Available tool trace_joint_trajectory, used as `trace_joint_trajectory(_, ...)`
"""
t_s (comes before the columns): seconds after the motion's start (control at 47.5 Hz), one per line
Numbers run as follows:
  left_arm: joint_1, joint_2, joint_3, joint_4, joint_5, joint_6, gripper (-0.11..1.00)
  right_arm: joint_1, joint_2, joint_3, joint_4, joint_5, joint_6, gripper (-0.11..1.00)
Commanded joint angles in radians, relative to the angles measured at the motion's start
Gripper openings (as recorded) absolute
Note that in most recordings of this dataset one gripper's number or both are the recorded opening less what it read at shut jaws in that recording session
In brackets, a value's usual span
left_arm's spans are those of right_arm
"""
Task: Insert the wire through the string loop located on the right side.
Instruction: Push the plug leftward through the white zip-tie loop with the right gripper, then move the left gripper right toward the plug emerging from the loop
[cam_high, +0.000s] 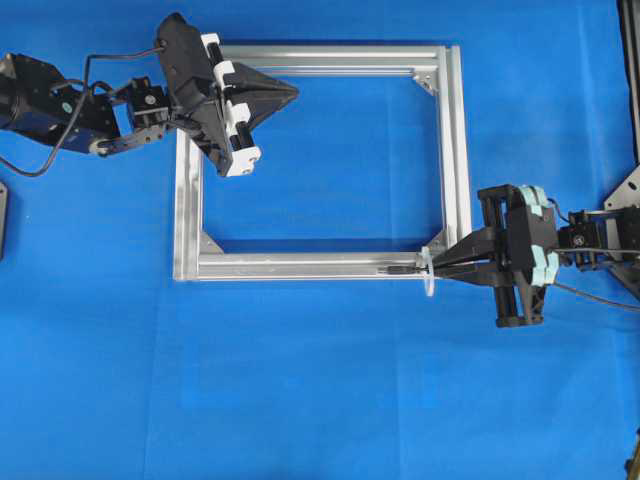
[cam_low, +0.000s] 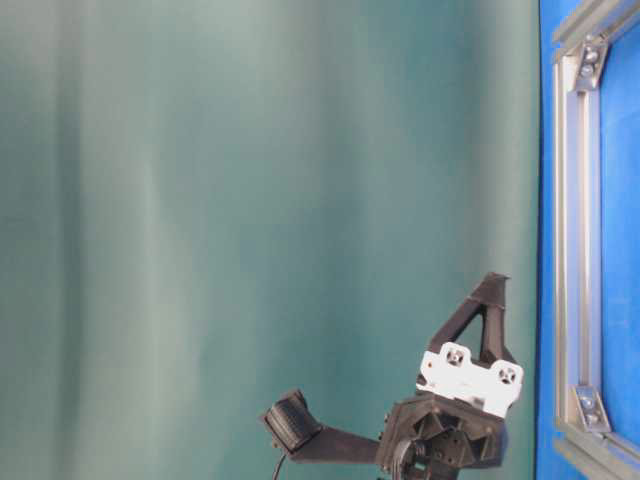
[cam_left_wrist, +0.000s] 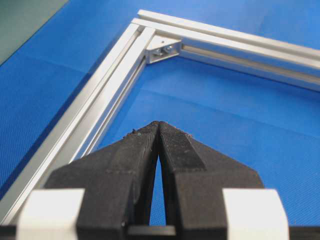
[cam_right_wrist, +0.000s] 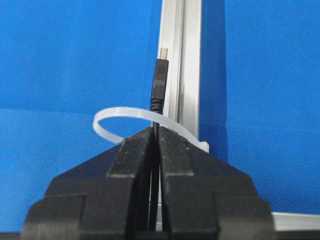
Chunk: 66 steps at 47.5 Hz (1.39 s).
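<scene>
My right gripper (cam_right_wrist: 155, 131) (cam_high: 437, 268) is shut on the wire, a thin black cable. Its slim dark plug (cam_right_wrist: 159, 82) (cam_high: 400, 270) with a metallic tip sticks out past the fingertips. The plug passes through the whitish translucent string loop (cam_right_wrist: 120, 116) (cam_high: 429, 272), which hangs at the front right corner of the silver frame (cam_high: 458, 150). The plug lies over the frame's front bar (cam_right_wrist: 181, 60). My left gripper (cam_left_wrist: 158, 124) (cam_high: 290, 95) is shut with nothing in it, above the inside of the frame, near its back bar.
Blue cloth (cam_high: 320, 380) covers the table around the frame. Silver corner brackets (cam_left_wrist: 162, 47) sit inside the frame's corners. The table-level view shows a teal backdrop (cam_low: 250, 200), the frame's edge (cam_low: 575, 250) and the left arm (cam_low: 460, 400).
</scene>
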Motion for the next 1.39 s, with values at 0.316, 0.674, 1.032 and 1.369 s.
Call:
trace_joint_trajectory(0.316,-0.075,-0.032,-0.008,0.003,-0.012,-0.017,0.0,0.002,-0.006,-0.014,-0.002,-0.011,-0.002,-0.04)
trace_joint_trajectory(0.674,-0.334,-0.029,-0.008,0.003,-0.009,-0.074,0.0,0.002,-0.005,-0.014,-0.002,-0.011,-0.002,-0.04)
trace_joint_trajectory(1.032,-0.462,-0.028,-0.008,0.003,-0.008,-0.123,0.0,0.002,-0.006,-0.015,-0.003,-0.011,-0.003,-0.04)
trace_joint_trajectory(1.369,-0.46,-0.023,-0.023,0.003,0.002,-0.123,0.0,0.002,-0.006,-0.015,-0.002,-0.011,-0.002,-0.04)
